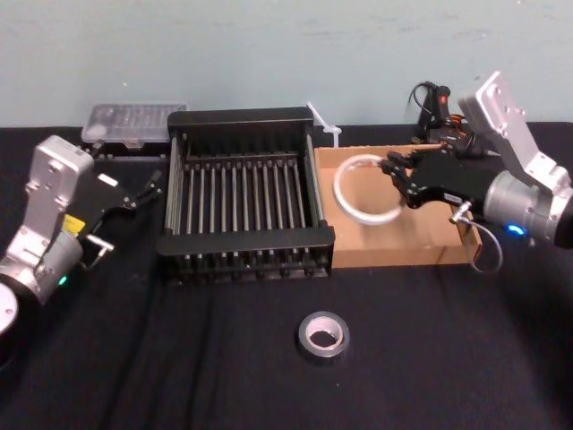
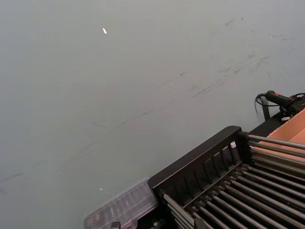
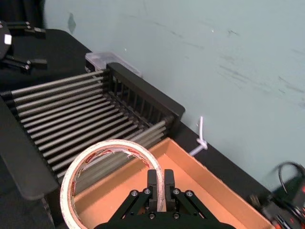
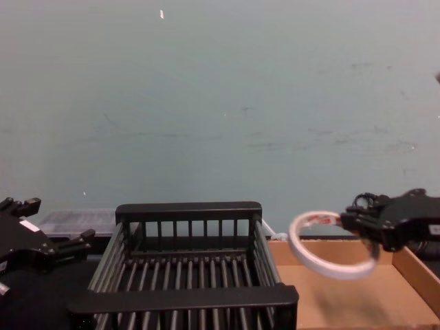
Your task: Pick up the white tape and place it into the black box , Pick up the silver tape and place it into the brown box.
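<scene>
My right gripper (image 1: 397,182) is shut on the white tape (image 1: 358,213), a wide thin ring with red print inside. In the right wrist view its fingers (image 3: 156,183) pinch the ring's wall. The ring (image 4: 335,271) hangs tilted above the left part of the brown box (image 1: 403,242), close to the right wall of the black box (image 1: 242,242). The black box's slatted floor holds nothing. The silver tape (image 1: 323,336) lies flat on the black cloth in front of the two boxes. My left gripper (image 1: 143,190) stands open left of the black box, holding nothing.
A clear plastic case (image 1: 134,121) sits behind the black box at the back left. A white tie (image 1: 324,125) lies at the box's back right corner. Black cables and a red-tipped device (image 1: 434,107) stand behind the brown box. A pale wall rises behind the table.
</scene>
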Robot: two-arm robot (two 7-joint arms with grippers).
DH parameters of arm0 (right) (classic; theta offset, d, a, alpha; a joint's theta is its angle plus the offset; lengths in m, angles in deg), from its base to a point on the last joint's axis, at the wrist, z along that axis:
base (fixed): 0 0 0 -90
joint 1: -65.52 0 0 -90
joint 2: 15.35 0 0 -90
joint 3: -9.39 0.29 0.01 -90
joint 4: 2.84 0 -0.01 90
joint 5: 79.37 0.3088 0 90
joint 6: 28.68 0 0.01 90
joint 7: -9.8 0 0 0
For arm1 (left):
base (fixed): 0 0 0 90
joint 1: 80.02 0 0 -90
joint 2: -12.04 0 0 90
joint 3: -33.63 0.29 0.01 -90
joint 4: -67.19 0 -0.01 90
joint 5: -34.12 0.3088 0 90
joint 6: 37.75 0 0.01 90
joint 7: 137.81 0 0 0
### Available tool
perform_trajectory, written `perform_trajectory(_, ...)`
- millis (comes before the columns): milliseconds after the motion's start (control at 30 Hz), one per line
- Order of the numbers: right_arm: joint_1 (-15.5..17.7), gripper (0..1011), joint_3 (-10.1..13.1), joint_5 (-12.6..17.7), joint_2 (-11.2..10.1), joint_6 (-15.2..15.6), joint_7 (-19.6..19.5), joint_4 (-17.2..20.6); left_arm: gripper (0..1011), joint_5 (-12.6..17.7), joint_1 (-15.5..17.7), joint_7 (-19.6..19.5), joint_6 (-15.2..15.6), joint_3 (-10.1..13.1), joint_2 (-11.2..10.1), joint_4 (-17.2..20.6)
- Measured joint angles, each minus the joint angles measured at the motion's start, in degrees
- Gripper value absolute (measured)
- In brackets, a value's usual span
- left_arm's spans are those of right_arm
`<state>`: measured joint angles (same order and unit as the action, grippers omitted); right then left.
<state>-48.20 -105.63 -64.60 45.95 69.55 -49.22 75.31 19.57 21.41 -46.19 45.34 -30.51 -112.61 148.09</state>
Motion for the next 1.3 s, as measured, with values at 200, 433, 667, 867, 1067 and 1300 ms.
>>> perform_trajectory(200, -2.62, 95, -1.48, -0.02, 1.85, -0.82, 1.18, -2.44, 1001, 0.0, 0.0, 0.0, 0.0, 0.0, 0.0, 0.0)
perform_trajectory(433, -5.94, 95, -3.54, -0.43, 4.07, -1.79, 2.55, -5.54, 1001, 0.0, 0.0, 0.0, 0.0, 0.0, 0.0, 0.0)
perform_trajectory(667, -9.24, 95, -5.73, -0.87, 6.52, -2.51, 4.01, -9.37, 1001, 0.0, 0.0, 0.0, 0.0, 0.0, 0.0, 0.0)
perform_trajectory(867, -11.66, 95, -7.35, -0.99, 8.64, -3.16, 5.09, -12.81, 1002, 0.0, 0.0, 0.0, 0.0, 0.0, 0.0, 0.0)
perform_trajectory(1067, -13.99, 95, -8.68, -1.37, 10.78, -4.09, 5.85, -16.72, 1001, 0.0, 0.0, 0.0, 0.0, 0.0, 0.0, 0.0)
perform_trajectory(1300, -16.3, 95, -9.87, -1.81, 13.21, -5.35, 6.59, -21.04, 1001, 0.0, 0.0, 0.0, 0.0, 0.0, 0.0, 0.0)
